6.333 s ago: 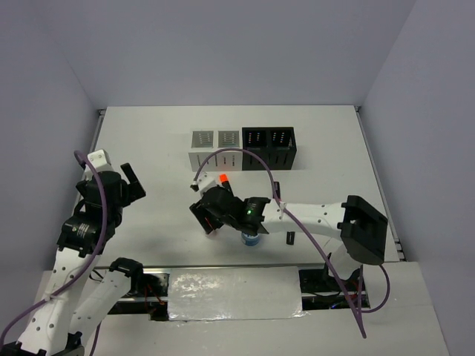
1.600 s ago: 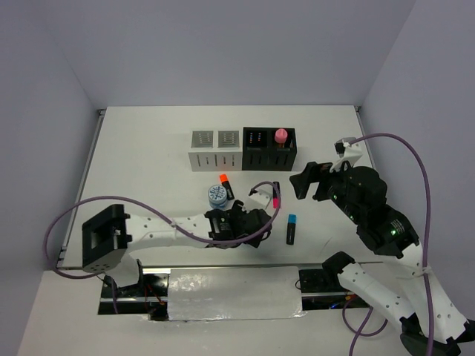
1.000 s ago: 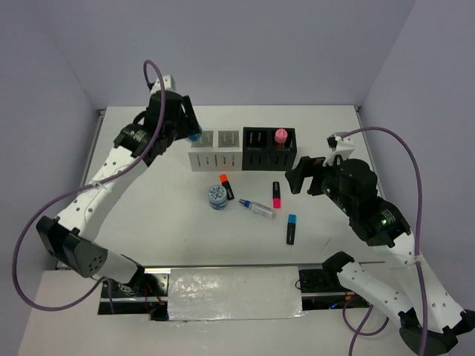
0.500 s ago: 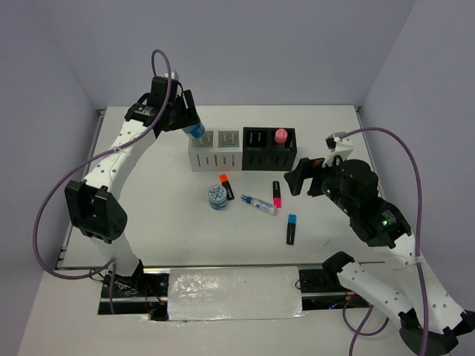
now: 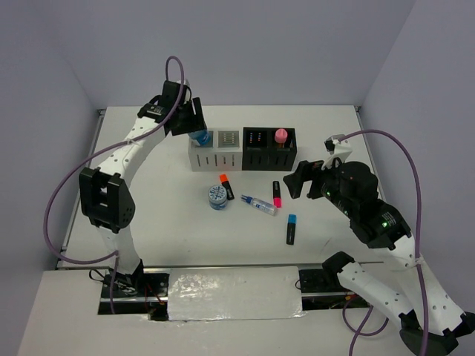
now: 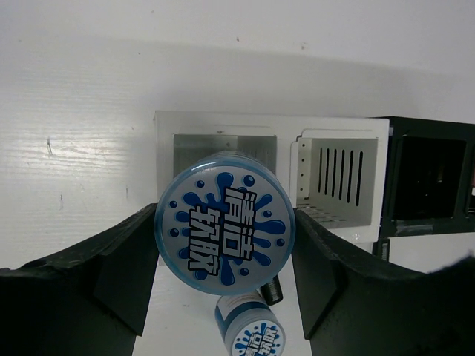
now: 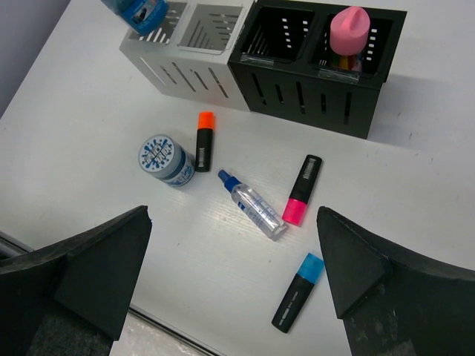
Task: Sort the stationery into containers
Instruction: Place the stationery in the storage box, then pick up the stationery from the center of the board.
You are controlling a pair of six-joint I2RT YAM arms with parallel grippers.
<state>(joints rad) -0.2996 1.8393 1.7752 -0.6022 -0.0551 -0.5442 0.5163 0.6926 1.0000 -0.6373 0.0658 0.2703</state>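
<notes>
My left gripper (image 6: 225,222) is shut on a round blue-white jar (image 6: 225,231), holding it just over the left compartment of the white organiser (image 5: 215,157). A second jar (image 5: 217,196) stands on the table in front of that organiser. Beside it lie an orange-capped highlighter (image 5: 225,185), a clear blue-capped tube (image 5: 258,205), a pink-capped highlighter (image 5: 276,194) and a blue-capped highlighter (image 5: 291,228). A pink capped cylinder (image 5: 280,136) stands in the right compartment of the black organiser (image 5: 269,156). My right gripper (image 7: 234,215) hangs open above the table at the right, with nothing in it.
The two organisers stand side by side at the back middle of the white table (image 5: 148,215). Grey walls close the table in at the back and on both sides. The left arm (image 5: 126,159) reaches up along the left side.
My left gripper has taken the jar and carried it to over the white organiser's left compartment. The right arm has risen and moved to the right.
</notes>
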